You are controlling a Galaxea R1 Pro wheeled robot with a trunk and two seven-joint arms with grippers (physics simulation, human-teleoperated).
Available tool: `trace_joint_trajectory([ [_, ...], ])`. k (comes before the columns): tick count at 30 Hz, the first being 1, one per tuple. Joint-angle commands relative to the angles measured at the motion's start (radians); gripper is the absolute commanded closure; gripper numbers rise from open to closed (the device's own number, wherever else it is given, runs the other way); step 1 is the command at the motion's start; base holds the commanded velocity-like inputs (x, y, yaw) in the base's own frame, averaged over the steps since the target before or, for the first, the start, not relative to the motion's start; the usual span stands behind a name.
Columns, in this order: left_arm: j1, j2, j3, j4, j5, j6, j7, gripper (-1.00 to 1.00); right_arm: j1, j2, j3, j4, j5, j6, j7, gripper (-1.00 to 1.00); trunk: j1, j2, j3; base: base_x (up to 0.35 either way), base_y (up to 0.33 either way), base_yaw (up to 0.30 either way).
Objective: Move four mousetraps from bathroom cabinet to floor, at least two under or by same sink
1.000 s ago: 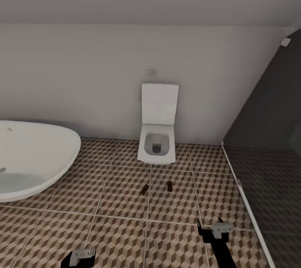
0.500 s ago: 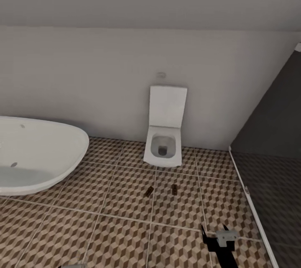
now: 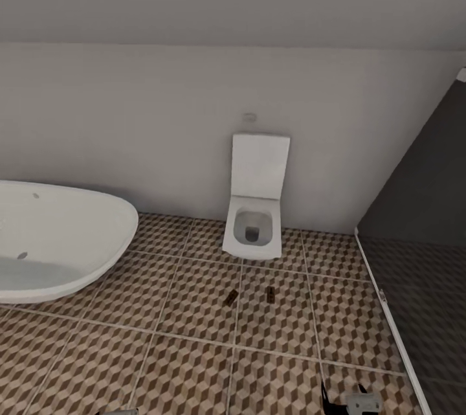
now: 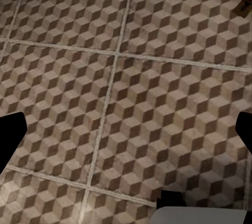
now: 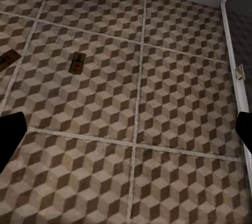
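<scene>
Two mousetraps lie flat on the bathroom floor in front of the toilet, one left of the other. In the right wrist view both traps lie ahead of my right gripper, which is open with nothing between its fingers. That gripper sits low at the head view's bottom edge. My left gripper is open over bare tiles, with one mousetrap far off at the edge of its view. The cabinet and the sink are out of view.
A white oval bathtub stands at the left. A wall-hung toilet is against the back wall. The dark glass shower screen with its white floor rail closes off the right side.
The camera turned slightly, shifting the scene to the right. Both grippers have sunk toward the bottom of the head view. The mousetraps have not moved on the floor.
</scene>
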Motion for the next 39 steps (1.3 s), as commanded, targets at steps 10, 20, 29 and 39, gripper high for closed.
trace_joint_trajectory([
  [10, -0.001, -0.016, -0.008, 0.003, -0.001, -0.003, 0.010, -1.00, 0.034, 0.025, 0.008, 0.000, -0.035, -0.001, -0.007, -1.00, 0.001, -0.002, 0.004, 0.000, 0.000, 0.000],
  [20, -0.001, -0.027, -0.008, 0.004, -0.001, -0.002, 0.010, -1.00, 0.062, 0.074, 0.008, 0.000, -0.048, 0.001, -0.007, -1.00, 0.001, -0.002, 0.009, 0.000, 0.000, 0.000],
  [29, -0.001, -0.029, -0.007, 0.005, -0.001, -0.002, 0.010, -1.00, 0.066, 0.077, 0.008, 0.000, -0.048, 0.001, -0.007, -1.00, 0.001, -0.002, 0.015, 0.000, 0.000, 0.017],
  [39, -0.001, -0.029, -0.007, 0.005, -0.001, -0.002, 0.010, -1.00, 0.066, 0.077, 0.008, 0.000, -0.048, 0.001, -0.007, -1.00, 0.001, -0.002, 0.019, 0.000, 0.000, 0.003],
])
